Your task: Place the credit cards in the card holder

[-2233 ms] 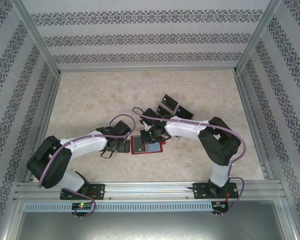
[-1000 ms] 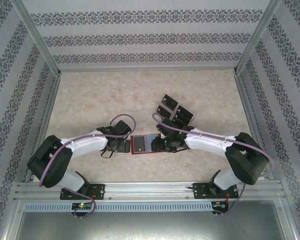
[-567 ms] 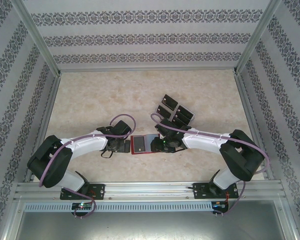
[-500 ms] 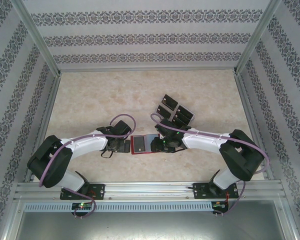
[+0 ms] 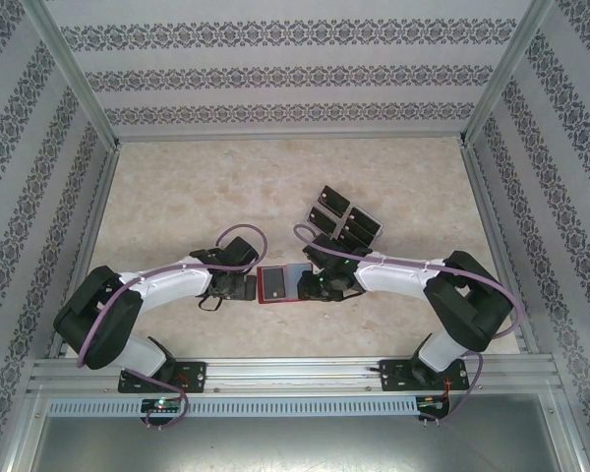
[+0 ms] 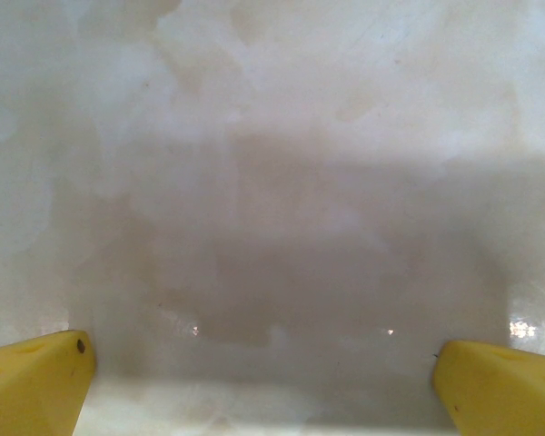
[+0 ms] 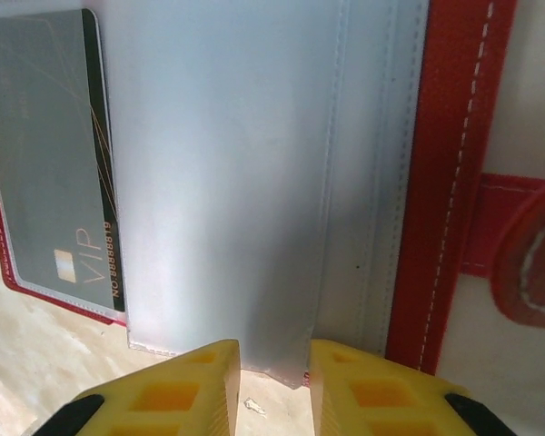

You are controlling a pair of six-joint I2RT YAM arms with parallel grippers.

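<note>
Card holder (image 5: 278, 284) lies open and flat on the worktop (image 5: 197, 187), near the middle, right between our two pincers. Cards sit in a grey divided tray just far-right of it, side by side in separate slots, none touching the holder. Our right arm passes just near of them.

Left pincer (image 5: 243, 287): low, just beside the holder's left edge. In its wrist view the fingers (image 6: 36, 381) stand wide apart at the bottom corners. Bare worktop between them, nothing held.

Right pincer (image 5: 313, 285): over the holder's right side. In its wrist view the yellow fingers (image 7: 173, 391) are nearly together with a narrow gap. The edge of a clear sleeve (image 7: 227, 182) pokes into that gap. The sleeve isn't pinched yet, just lying between the tips.

In that same view the sleeve lies flat across the holder's inside. On one side of it a pocketed card (image 7: 45, 154) shows through the plastic, greyed, with a chip and "VIP" readable. On the other side we see the holder's red stitched border. Past that, the snap tab (image 7: 513, 259) rests on the worktop.
</note>
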